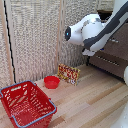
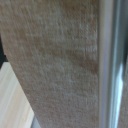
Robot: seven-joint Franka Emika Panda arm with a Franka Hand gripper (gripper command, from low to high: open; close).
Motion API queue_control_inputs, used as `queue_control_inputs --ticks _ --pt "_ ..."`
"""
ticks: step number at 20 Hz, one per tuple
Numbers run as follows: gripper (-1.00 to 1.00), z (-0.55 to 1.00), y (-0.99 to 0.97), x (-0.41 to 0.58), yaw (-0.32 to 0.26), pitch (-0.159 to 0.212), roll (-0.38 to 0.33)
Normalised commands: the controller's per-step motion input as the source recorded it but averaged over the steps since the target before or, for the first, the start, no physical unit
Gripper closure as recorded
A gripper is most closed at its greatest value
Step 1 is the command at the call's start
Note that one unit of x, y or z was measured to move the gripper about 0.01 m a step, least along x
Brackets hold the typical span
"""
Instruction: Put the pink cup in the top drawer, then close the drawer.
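The bulky white robot arm (image 1: 87, 31) reaches across the upper part of the exterior view's right, in front of the storage unit (image 1: 116, 50), a dark brown dresser with a silver bar handle (image 1: 104, 60). The arm's body hides the pinch receptors, and the wrist view shows no fingers either. The pink recepticle is out of view in both frames. I cannot make out the highest section behind the arm. The wrist view is filled by a beige woven surface (image 2: 55, 55) with a grey vertical strip (image 2: 107, 60) beside it.
A low red bowl (image 1: 51, 81) sits on the pale wooden floor (image 1: 90, 105). A red wire-sided basket (image 1: 27, 102) stands at the exterior view's lower left. A patterned box (image 1: 69, 73) leans by the woven screen wall (image 1: 35, 35).
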Motion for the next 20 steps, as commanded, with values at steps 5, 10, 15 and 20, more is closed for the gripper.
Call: queue_control_inputs --ticks 5,10,15,20 --pt "1.00 0.31 0.00 -0.064 -0.100 0.008 -0.044" --pt "1.00 0.21 -0.01 0.000 -0.056 -0.008 -0.069" --pt "1.00 0.23 -0.28 0.033 -0.021 -0.004 -0.054" --pt "1.00 0.31 -0.51 0.163 -0.009 0.068 -0.122"
